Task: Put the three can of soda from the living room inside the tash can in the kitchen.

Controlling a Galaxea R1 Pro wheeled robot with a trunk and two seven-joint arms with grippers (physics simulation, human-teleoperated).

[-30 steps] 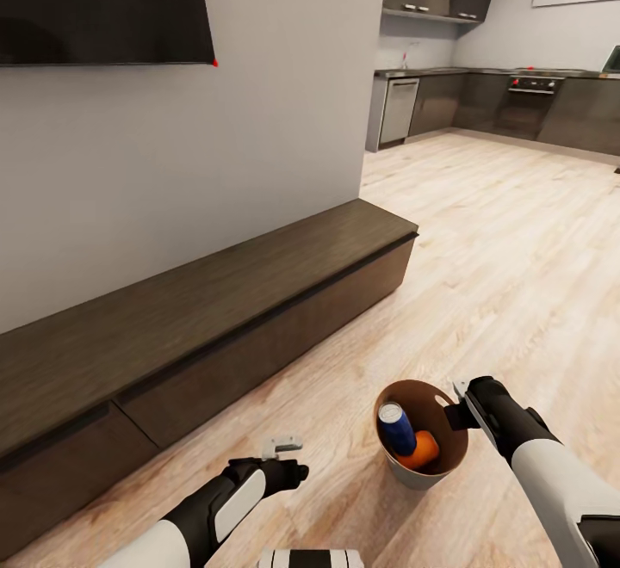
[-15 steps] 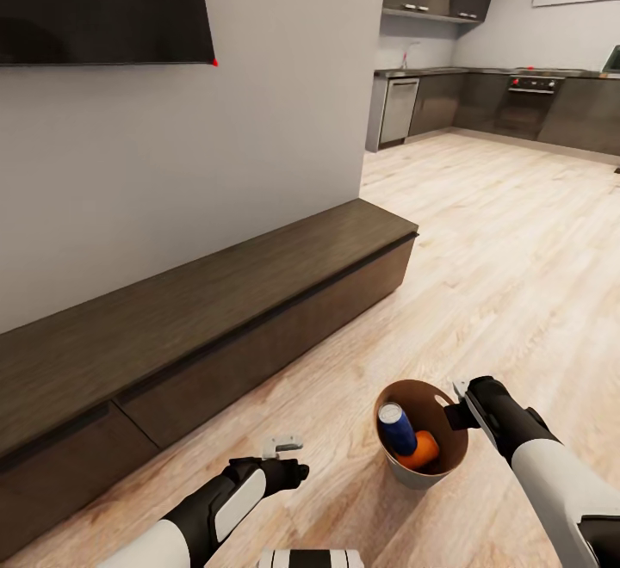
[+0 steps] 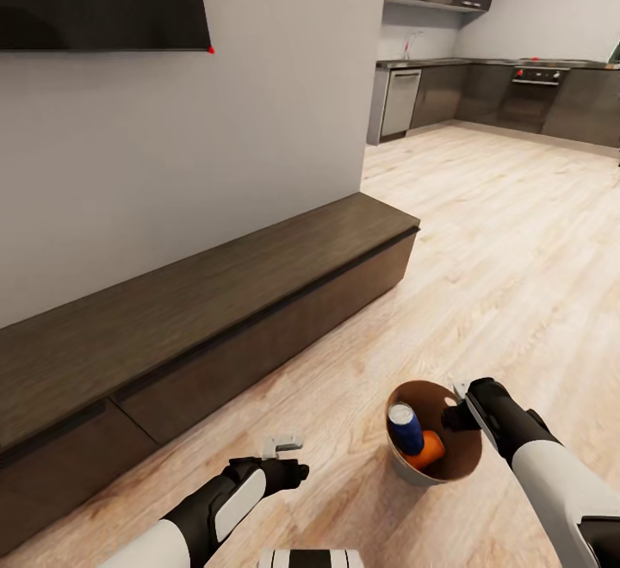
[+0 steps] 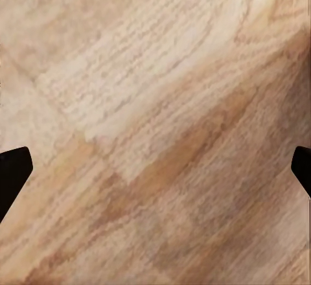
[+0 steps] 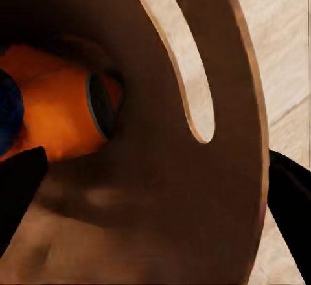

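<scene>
Right gripper (image 3: 456,406) is open around the tash can's handle-side rim; kitchen (image 3: 517,95) lies ahead-right. Left gripper (image 3: 282,445) spread, empty.

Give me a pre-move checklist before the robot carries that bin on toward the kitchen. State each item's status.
1. Right gripper clamped on the trash can rim beside the handle cut-out: not yet, the right wrist view shows the wall between the fingers, but they are still wide apart.
2. Blue can inside the bin: ok.
3. Orange can inside: ok, lying on its side.
4. Third can inside: cannot tell, just two are distinguishable.
5. Left gripper free: ok, open over bare wood floor.
6. Path to the kitchen: ok, open floor ahead, with the low cabinet off to the left.
</scene>
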